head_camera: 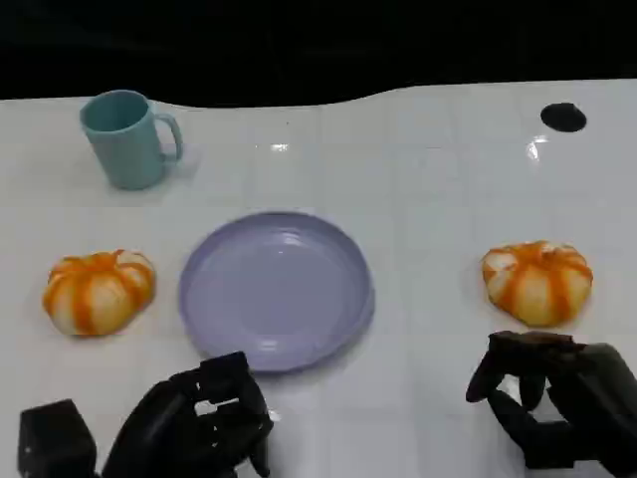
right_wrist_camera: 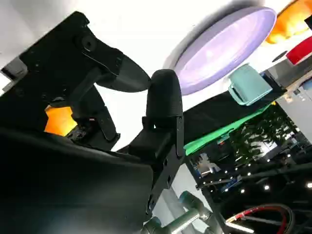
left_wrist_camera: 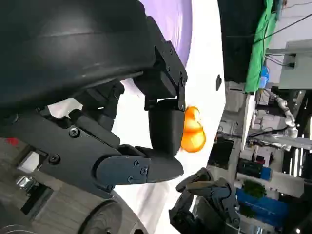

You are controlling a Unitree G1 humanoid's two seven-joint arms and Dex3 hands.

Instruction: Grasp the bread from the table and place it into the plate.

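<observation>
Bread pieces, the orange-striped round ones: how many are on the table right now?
2. One orange-and-white striped round bread lies left of the lilac plastic plate; the other striped round bread lies right of it, just beyond the right hand. Neither is held.

Teal mug upright at the white table's far left, small black disc far right

Matte black left hand, black right hand, visible screws
</observation>
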